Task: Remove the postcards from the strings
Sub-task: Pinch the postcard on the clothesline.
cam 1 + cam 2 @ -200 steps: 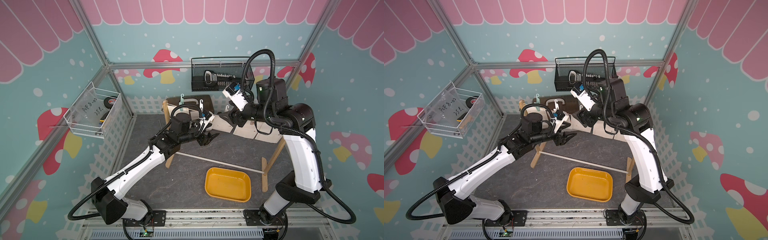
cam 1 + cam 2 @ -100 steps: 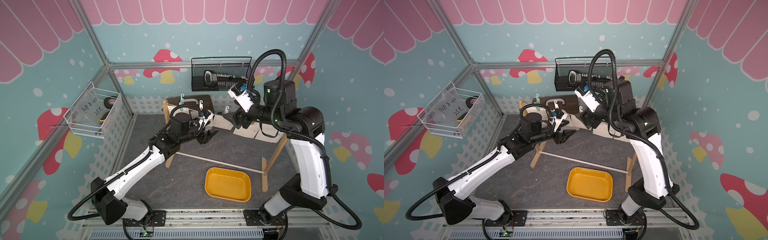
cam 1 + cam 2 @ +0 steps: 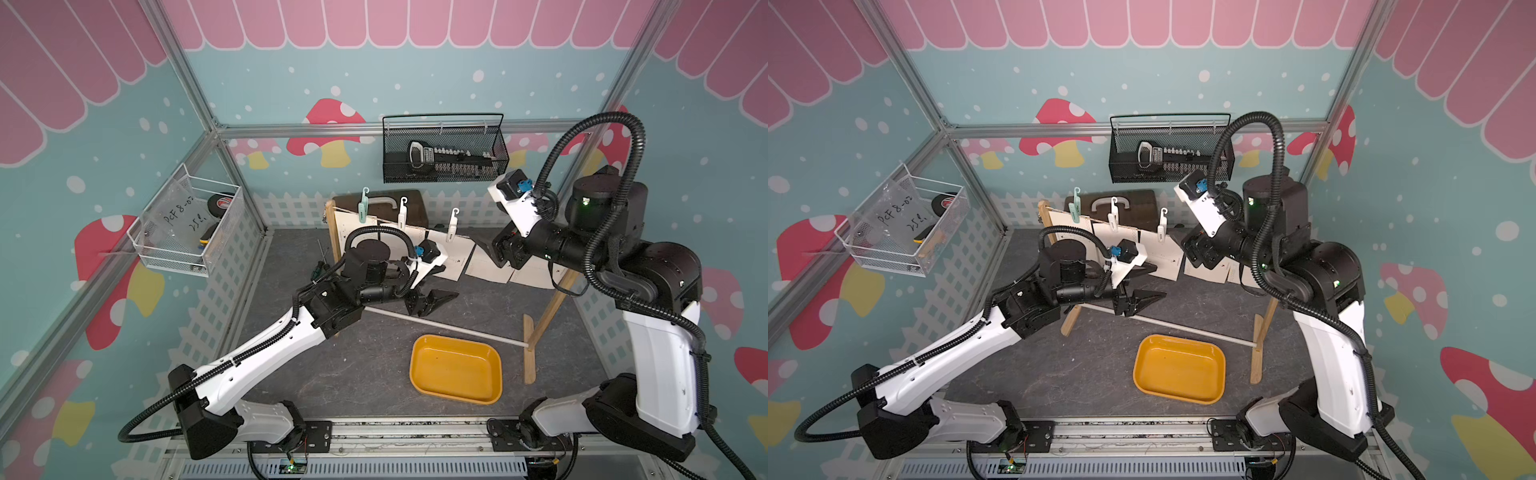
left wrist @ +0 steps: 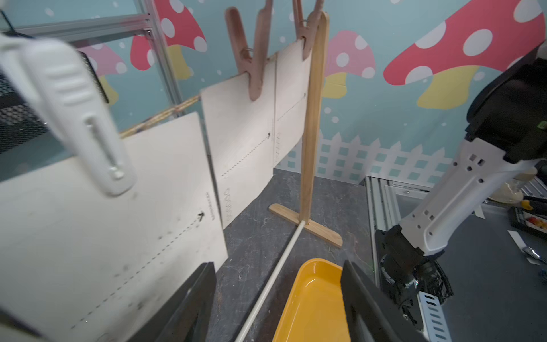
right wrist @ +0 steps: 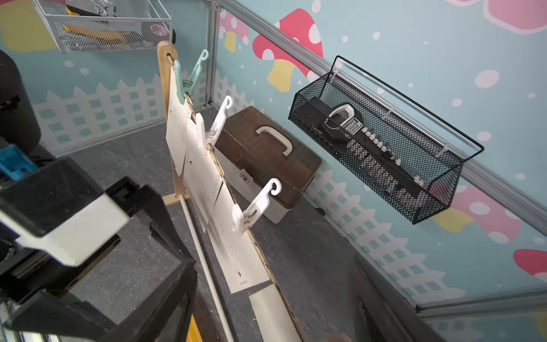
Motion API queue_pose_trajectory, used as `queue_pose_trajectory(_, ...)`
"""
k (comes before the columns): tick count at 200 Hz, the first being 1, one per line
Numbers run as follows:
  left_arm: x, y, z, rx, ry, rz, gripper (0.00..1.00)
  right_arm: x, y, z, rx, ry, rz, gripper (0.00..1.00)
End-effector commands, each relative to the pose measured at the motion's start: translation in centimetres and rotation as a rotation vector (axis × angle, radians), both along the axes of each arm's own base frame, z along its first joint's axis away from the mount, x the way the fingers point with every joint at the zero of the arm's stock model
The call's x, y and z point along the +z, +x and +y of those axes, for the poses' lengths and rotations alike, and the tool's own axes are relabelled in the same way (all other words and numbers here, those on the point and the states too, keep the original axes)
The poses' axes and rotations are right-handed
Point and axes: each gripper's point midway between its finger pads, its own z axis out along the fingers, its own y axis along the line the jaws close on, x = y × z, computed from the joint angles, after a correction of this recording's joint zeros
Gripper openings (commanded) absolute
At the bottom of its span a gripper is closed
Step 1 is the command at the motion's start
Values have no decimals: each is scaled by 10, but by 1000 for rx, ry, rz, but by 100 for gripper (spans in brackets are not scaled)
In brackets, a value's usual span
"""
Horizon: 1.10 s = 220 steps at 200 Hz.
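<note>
Several cream postcards hang from the twine string between two wooden posts, held by a teal clothespin and white clothespins. In a top view my left gripper hovers in front of the line, just below the cards' lower edges. In its wrist view the left gripper is open with only floor and tray between the fingers. My right gripper is at the line's right half. It stands open, with the string and a postcard running between its fingers, unclamped.
A yellow tray lies on the dark floor in front of the rack. A white rod joins the posts' feet. A brown-lidded toolbox stands behind the line. A black mesh basket and a wire basket hang on the walls.
The right arm has drawn back to the right along the line and its jaws have widened. The left gripper has drawn slightly back from the line and opened a little more.
</note>
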Motion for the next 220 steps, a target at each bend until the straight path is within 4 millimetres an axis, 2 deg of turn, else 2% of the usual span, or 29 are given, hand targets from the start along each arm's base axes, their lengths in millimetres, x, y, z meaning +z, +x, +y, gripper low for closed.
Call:
queue_pose_trajectory(1,-1,2,-18,-32,24,-9,71,3,3,-20,-93,-22,-42,80)
queue_pose_trajectory(39,3,17,-42,-15,5,-18,70,3,1,-41,-165,-46,-61,83)
queue_pose_trajectory(78,6,35,-50,48,-21,-51,71,-9,10,-52,-214,-72,-18,84)
queue_pose_trajectory(141,6,58,-59,106,-10,-92,70,-24,5,-53,-197,-76,68,81)
queue_pose_trajectory(184,3,69,-65,110,-14,-92,70,-27,0,-53,-183,-80,87,80)
queue_pose_trajectory(220,5,70,-68,86,-28,-92,67,-32,2,-49,-169,-84,107,79)
